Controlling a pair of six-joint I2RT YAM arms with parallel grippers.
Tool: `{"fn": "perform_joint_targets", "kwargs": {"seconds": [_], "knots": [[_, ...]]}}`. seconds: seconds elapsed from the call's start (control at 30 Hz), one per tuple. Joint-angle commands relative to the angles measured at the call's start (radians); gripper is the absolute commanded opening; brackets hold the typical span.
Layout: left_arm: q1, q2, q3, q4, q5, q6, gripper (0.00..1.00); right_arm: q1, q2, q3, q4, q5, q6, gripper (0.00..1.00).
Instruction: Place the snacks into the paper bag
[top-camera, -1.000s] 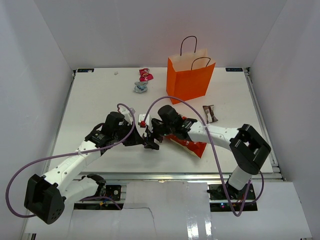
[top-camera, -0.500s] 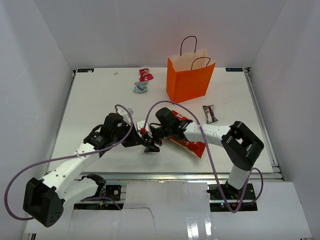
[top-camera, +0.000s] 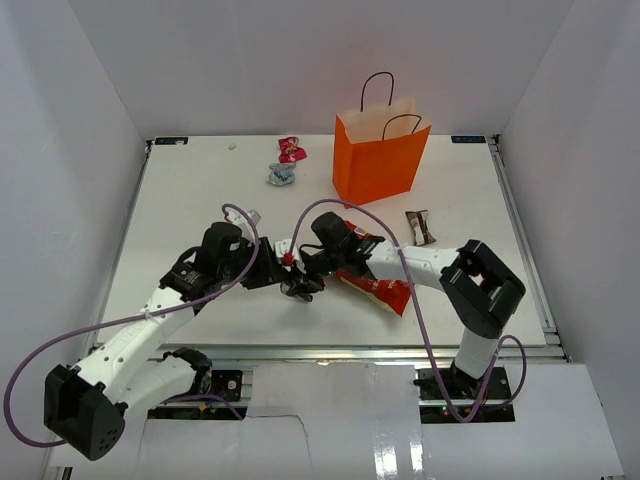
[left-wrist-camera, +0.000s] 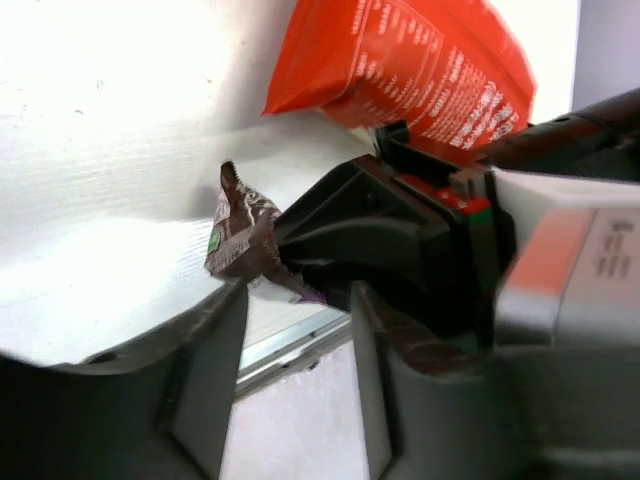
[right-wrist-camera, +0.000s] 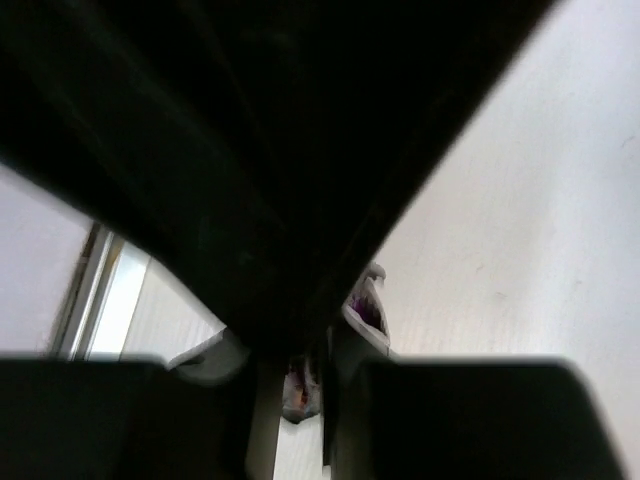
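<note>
Our left gripper (left-wrist-camera: 297, 320) is about half open, and just past its fingertips sits the dark brown candy (left-wrist-camera: 243, 232), long axis running up the wrist view, nearer the left finger. The right gripper (top-camera: 306, 284) looks pinched on its far end. The paper bag (top-camera: 378, 165) stands well beyond, on the right arm's side, so that arm seems better placed

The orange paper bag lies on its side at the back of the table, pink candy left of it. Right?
No: the orange paper bag stands upright, as the top external view shows. It is at the back, with the pink candy left of it.
</note>
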Motion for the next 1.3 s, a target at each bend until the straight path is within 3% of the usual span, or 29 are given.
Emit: {"fn": "perform_joint_targets", "kwargs": {"seconds": [0.0,0.03,0.13,0.17,0.27,0.37,0.5,0.6,0.8,1.07,1.13,1.27], "knots": [[-0.004,-0.071,0.116,-0.006,-0.047,0.001,0.59,-0.021,-0.057,0.053,-0.064,-0.047,-0.019,0.19],[-0.004,-0.08,0.136,-0.012,-0.063,0.003,0.75,-0.039,-0.068,0.055,-0.073,-0.053,-0.018,0.18],[-0.002,-0.123,0.214,-0.029,-0.129,0.02,0.95,-0.08,-0.122,0.081,-0.105,-0.073,-0.011,0.17],[-0.002,-0.132,0.234,-0.031,-0.164,0.027,0.98,-0.094,-0.134,0.105,-0.112,-0.076,-0.007,0.17],[-0.002,-0.16,0.29,-0.04,-0.205,0.067,0.98,-0.163,-0.189,0.185,-0.124,-0.087,0.06,0.16],[-0.002,-0.172,0.294,-0.051,-0.254,0.081,0.98,-0.249,-0.203,0.378,-0.141,-0.087,0.148,0.16],[-0.002,-0.169,0.244,-0.023,-0.248,0.063,0.98,-0.356,-0.159,0.681,-0.141,-0.005,0.234,0.17],[-0.002,-0.168,0.196,0.01,-0.224,0.037,0.98,-0.422,-0.119,0.801,-0.129,0.094,0.243,0.18],[-0.002,-0.166,0.116,0.057,-0.193,-0.005,0.98,-0.522,-0.036,0.883,-0.072,0.25,0.248,0.18],[-0.002,-0.181,0.021,0.104,-0.144,-0.071,0.98,-0.562,0.067,0.906,-0.047,0.381,0.226,0.23],[-0.002,-0.191,0.008,0.112,-0.139,-0.08,0.98,-0.573,0.082,0.904,-0.018,0.394,0.225,0.27],[-0.002,-0.201,-0.017,0.129,-0.129,-0.102,0.98,-0.581,0.1,0.891,-0.018,0.402,0.217,0.47]]}}
